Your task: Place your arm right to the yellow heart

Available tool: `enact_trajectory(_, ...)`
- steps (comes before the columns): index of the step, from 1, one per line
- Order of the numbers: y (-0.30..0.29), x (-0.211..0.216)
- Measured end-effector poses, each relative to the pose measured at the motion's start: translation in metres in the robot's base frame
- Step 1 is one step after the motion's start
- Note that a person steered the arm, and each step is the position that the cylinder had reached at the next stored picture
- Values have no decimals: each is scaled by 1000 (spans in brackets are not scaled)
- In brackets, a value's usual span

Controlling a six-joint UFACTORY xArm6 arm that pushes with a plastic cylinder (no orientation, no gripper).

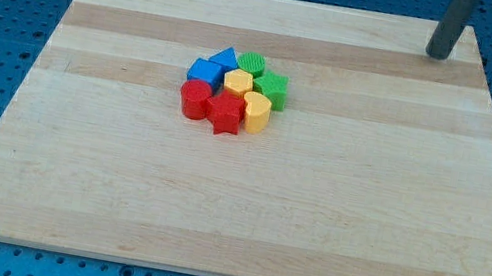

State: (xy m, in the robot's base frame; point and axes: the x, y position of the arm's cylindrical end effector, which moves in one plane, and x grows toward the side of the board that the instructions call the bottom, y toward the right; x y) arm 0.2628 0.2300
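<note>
Red star (227, 114): nearest the board's bottom edge, front of a tight cluster of 8 blocks.
Red cylinder (195, 100): touching the star's left.
Yellow heart (255, 113): touching the star's right, just above the board's middle.
Behind them: yellow hexagon (237, 83), green star (272, 89), green cylinder (252, 63), 2 blue blocks (205, 72) and (226, 57).
My tip (437, 55): bare rod, nothing to open or close, at the board's top-right corner, well apart from the heart.
Board (242, 219): pale wood.
</note>
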Motion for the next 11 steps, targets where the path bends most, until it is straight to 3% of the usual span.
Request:
enact_trajectory(2,0,28)
enact_trajectory(4,-25,103)
enact_trajectory(8,-44,134)
enact_trajectory(11,-114,148)
